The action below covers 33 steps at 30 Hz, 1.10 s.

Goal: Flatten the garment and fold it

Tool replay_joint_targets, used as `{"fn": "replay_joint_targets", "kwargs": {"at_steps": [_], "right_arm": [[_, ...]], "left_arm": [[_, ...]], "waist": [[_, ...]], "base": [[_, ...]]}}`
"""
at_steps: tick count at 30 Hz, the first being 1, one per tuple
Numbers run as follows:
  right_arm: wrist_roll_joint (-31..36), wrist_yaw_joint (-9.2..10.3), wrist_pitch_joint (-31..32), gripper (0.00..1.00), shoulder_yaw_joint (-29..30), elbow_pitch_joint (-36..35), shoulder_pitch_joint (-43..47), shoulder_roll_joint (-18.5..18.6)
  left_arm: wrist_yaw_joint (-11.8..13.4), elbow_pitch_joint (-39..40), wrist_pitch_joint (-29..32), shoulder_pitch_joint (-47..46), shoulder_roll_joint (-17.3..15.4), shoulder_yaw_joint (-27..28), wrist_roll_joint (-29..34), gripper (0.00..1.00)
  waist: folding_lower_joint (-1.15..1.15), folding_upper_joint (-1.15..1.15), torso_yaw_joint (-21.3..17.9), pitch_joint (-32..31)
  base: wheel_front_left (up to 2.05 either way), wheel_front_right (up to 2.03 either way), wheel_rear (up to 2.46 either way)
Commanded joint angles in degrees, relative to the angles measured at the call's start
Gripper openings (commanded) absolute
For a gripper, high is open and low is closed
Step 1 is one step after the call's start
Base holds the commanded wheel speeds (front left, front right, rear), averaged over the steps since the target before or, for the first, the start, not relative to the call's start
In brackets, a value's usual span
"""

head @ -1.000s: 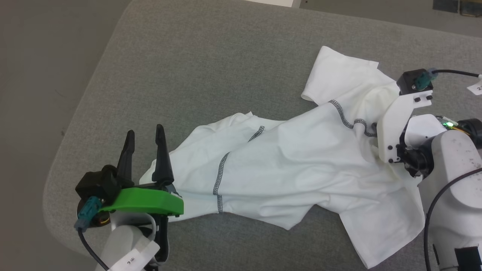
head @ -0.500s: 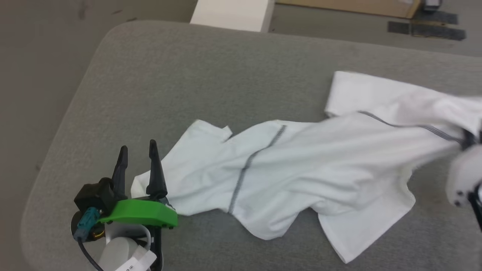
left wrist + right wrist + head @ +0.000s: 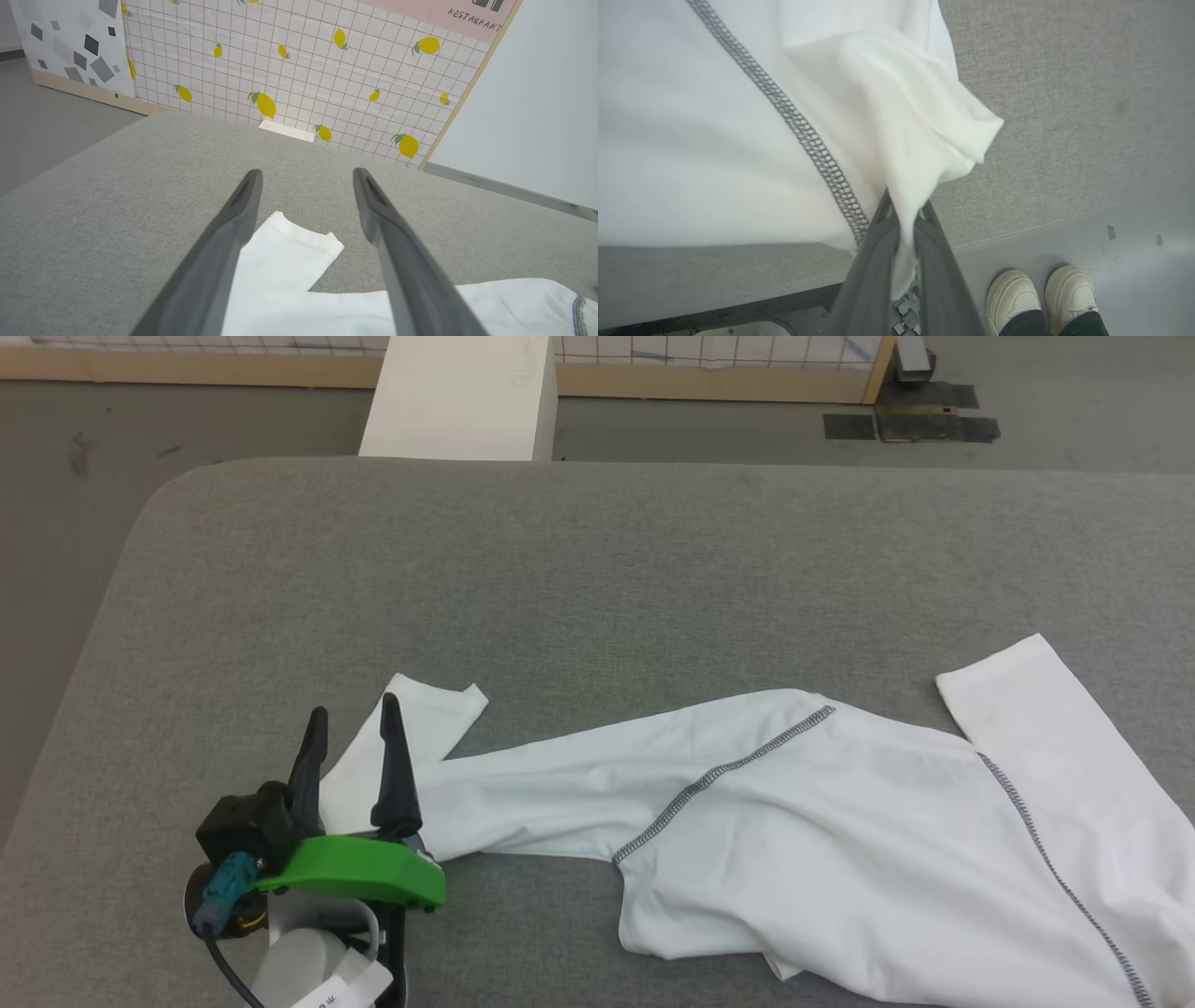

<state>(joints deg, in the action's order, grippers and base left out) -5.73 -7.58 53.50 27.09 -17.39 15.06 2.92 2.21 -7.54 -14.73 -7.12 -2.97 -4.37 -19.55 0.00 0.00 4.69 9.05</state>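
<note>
The white T-shirt (image 3: 840, 821) with dark zigzag seams lies stretched across the grey table (image 3: 597, 569), from lower left to the right edge of the head view. My left gripper (image 3: 355, 709) stands open over its left sleeve end (image 3: 425, 705), touching nothing. Seen from the left wrist, that sleeve (image 3: 285, 252) lies flat between and below the spread fingers of the left gripper (image 3: 307, 172). My right gripper (image 3: 903, 207) is shut on a bunched fold of the T-shirt (image 3: 738, 116), held up beyond the table's edge.
A white box (image 3: 457, 397) stands on the floor behind the table's far edge. A lemon-print wall panel (image 3: 303, 70) rises beyond it. A person's pale shoes (image 3: 1038, 289) are on the floor by the table edge (image 3: 1017, 228) below my right gripper.
The head camera has tilted up and shifted. The right arm has pulled the T-shirt rightward, drawing it out long and flatter. The left gripper has stayed open in place.
</note>
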Motion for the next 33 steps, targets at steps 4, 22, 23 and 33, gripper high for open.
{"fn": "replay_joint_targets", "kwargs": {"at_steps": [4,22,23,33], "right_arm": [[-2.4,0.09,-3.6,1.00,-2.3,2.5,-1.2,0.0],[1.2,0.09,-37.9,1.00,-13.0,5.6,-8.9,0.0],[1.0,0.09,-38.0,1.00,-13.5,5.8,-9.0,0.0],[1.2,0.09,-37.6,1.00,-18.3,5.8,-9.9,0.0]], "left_arm": [[-0.5,-0.9,-0.3,-0.6,0.1,-0.5,0.4,1.00],[-6.8,-12.3,11.7,-12.1,0.1,-14.9,6.1,1.00],[-7.1,-13.8,14.1,-13.9,0.0,-15.9,6.5,1.00],[-9.0,-28.2,38.8,-26.6,-1.6,-22.7,8.2,1.00]], "waist": [[0.00,0.00,-0.8,-0.1],[0.00,0.00,-1.3,-0.4],[0.00,0.00,-1.4,-0.3],[0.00,0.00,-5.1,1.5]], "base": [[0.00,0.00,0.00],[0.00,0.00,0.00],[0.00,0.00,0.00],[0.00,0.00,0.00]]}}
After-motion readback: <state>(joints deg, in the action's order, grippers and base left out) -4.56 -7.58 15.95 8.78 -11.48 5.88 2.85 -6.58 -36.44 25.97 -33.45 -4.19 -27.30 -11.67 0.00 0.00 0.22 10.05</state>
